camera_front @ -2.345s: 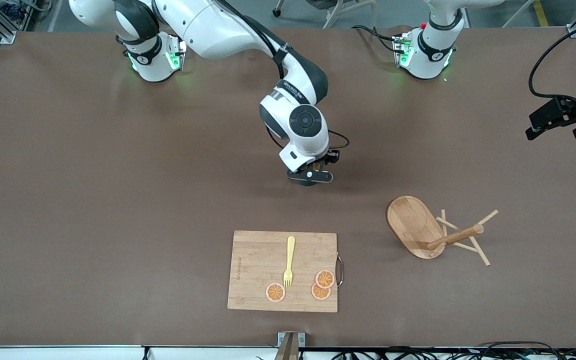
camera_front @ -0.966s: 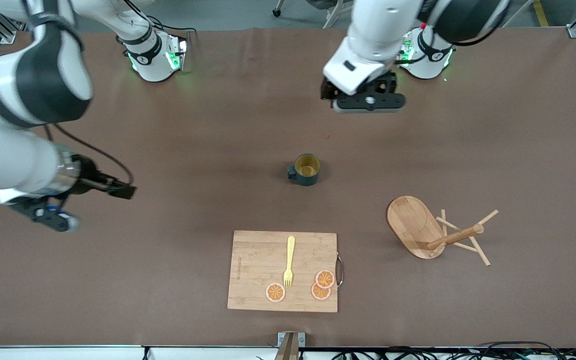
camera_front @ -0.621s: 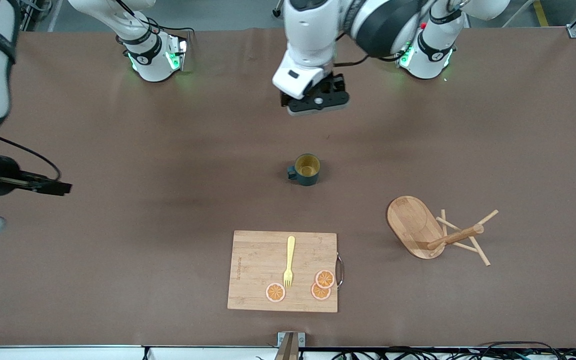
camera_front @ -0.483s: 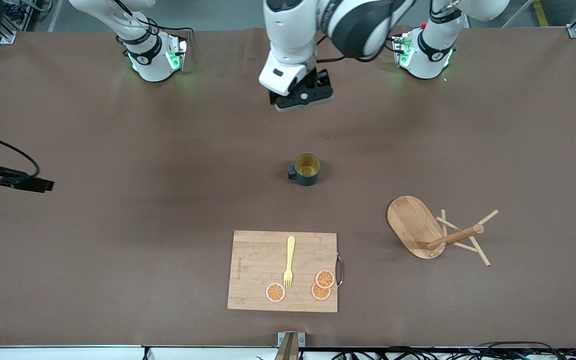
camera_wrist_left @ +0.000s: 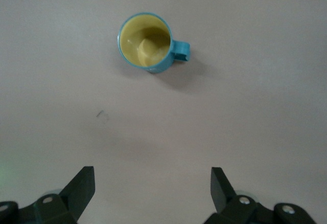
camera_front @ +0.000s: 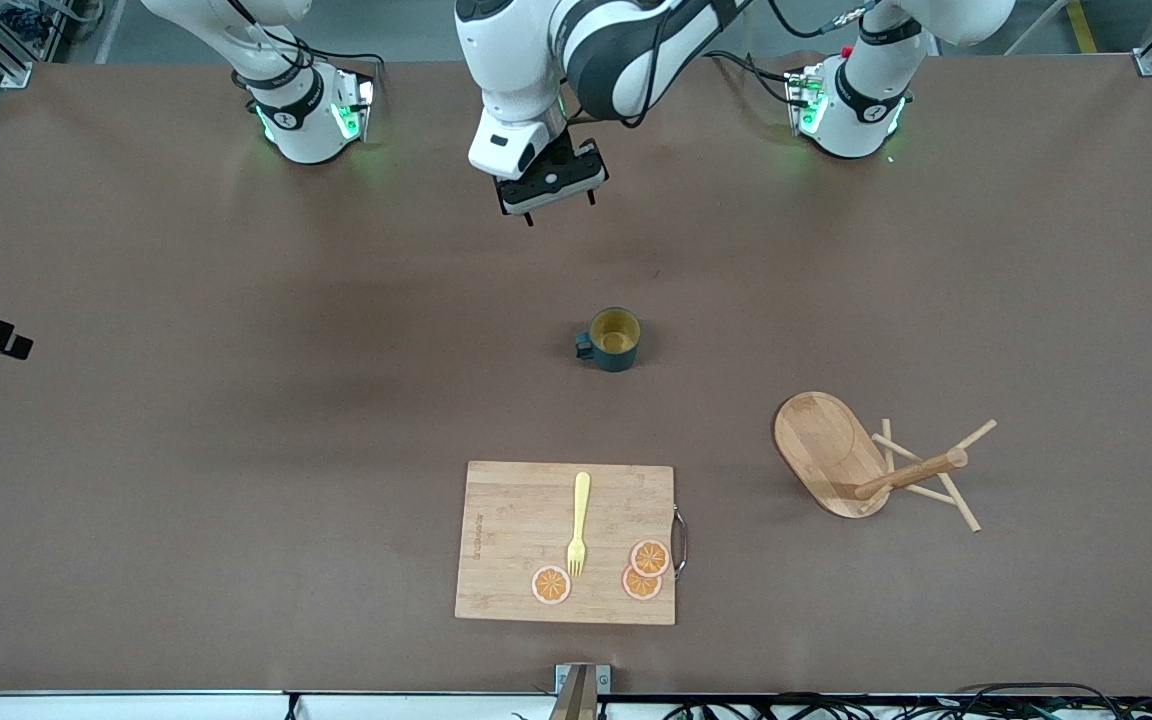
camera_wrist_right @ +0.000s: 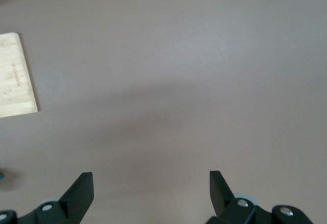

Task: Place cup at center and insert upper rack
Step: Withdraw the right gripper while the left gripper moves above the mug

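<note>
Change: since a second earlier the left gripper had swung from near its own base toward the table's middle line, and the right arm had withdrawn almost out of the front view at its own end of the table.
Board: the rectangular bamboo cutting board lay nearest the front camera, carrying a yellow plastic fork and three orange slices; apparently clutter, not part of the job.
Rack: the light wooden mug tree with an oval base stood upright on its base, pegs clear of the table, toward the left arm's end; uninserted.
Cup: the small dark teal mug with a mustard-yellow inside stood upright at the table's centre, handle toward the right arm's end, so that step looked done.
Left gripper: empty, fingers spread wide, hovering over bare table between the two bases, the mug in its wrist view.
Right gripper: fingers apart, empty, over bare table far from the board; waiting.
</note>
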`<act>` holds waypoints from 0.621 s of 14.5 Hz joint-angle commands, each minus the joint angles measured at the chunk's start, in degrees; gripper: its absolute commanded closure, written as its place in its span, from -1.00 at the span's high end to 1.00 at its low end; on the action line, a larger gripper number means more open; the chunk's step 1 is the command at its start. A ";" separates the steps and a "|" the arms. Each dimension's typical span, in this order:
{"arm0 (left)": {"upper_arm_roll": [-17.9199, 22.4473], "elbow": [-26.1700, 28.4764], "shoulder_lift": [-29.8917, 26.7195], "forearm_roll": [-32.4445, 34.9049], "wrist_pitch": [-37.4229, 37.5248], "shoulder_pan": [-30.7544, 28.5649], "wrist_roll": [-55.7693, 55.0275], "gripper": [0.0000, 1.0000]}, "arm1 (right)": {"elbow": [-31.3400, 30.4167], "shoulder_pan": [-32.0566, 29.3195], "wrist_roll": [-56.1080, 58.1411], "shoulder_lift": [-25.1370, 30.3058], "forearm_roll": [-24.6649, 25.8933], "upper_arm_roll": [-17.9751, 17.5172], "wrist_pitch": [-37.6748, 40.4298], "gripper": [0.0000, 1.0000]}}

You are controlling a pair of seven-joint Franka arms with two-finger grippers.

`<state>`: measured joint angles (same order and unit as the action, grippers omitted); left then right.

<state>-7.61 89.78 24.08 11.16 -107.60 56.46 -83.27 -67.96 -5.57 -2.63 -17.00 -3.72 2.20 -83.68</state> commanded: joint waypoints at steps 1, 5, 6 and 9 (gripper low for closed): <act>0.49 5.03 0.00 3.25 -5.50 2.24 -4.17 1.00 | -9.19 -2.08 1.05 5.83 2.92 -3.61 -4.99 1.00; 0.58 10.32 1.31 7.89 -11.13 4.62 -8.20 1.00 | -9.64 -1.99 3.60 6.54 3.63 -3.61 -5.09 1.00; 0.58 11.11 2.19 9.82 -12.71 5.06 -11.09 1.00 | -10.08 -1.99 3.60 6.71 3.63 -3.61 -5.09 1.00; 0.67 12.43 5.09 14.75 -17.55 5.24 -17.78 1.00 | -18.22 -1.81 3.60 11.96 3.63 -3.61 -10.15 1.00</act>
<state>-7.57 101.40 27.76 22.60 -122.51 61.22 -97.43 -76.91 -6.51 0.24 -11.50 -1.09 -0.33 -89.20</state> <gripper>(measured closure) 0.000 0.000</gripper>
